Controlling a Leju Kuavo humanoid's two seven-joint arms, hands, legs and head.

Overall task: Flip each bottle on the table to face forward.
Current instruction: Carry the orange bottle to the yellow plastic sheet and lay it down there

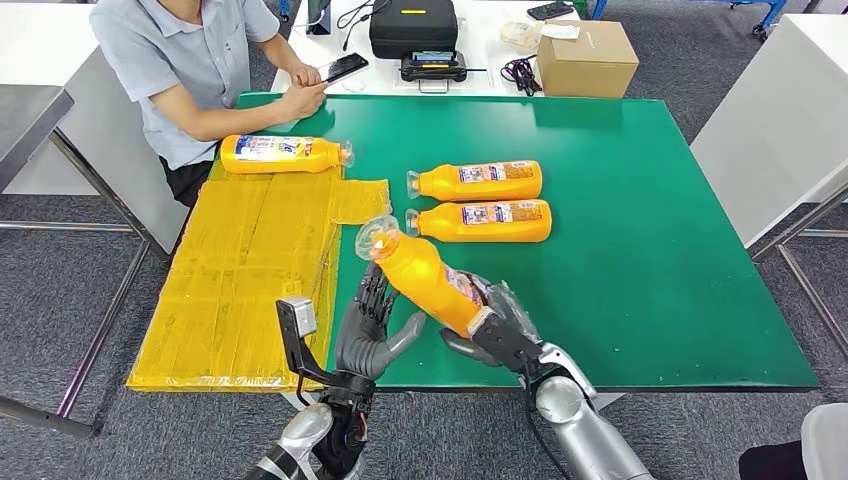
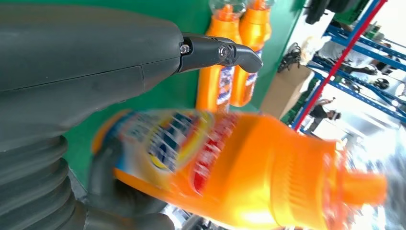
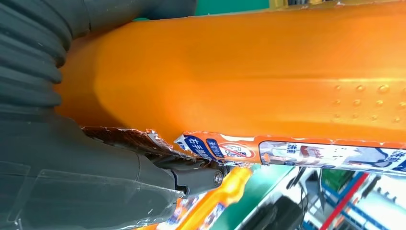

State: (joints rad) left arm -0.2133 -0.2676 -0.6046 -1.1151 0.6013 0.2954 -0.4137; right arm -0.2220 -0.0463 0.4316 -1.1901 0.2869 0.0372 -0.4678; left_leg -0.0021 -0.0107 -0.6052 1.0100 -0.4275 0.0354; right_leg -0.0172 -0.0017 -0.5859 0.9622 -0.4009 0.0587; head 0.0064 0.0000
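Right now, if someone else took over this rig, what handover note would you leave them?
Right robot hand: grips the base end of a raised orange bottle, cap up and away.
Left robot hand: fingers spread, right beside that bottle; contact unclear.
Two bottles lie side by side on the green table. A fourth bottle lies on the yellow sheet near a seated person.
Left: finish turning the held bottle, set it down, check the rest.
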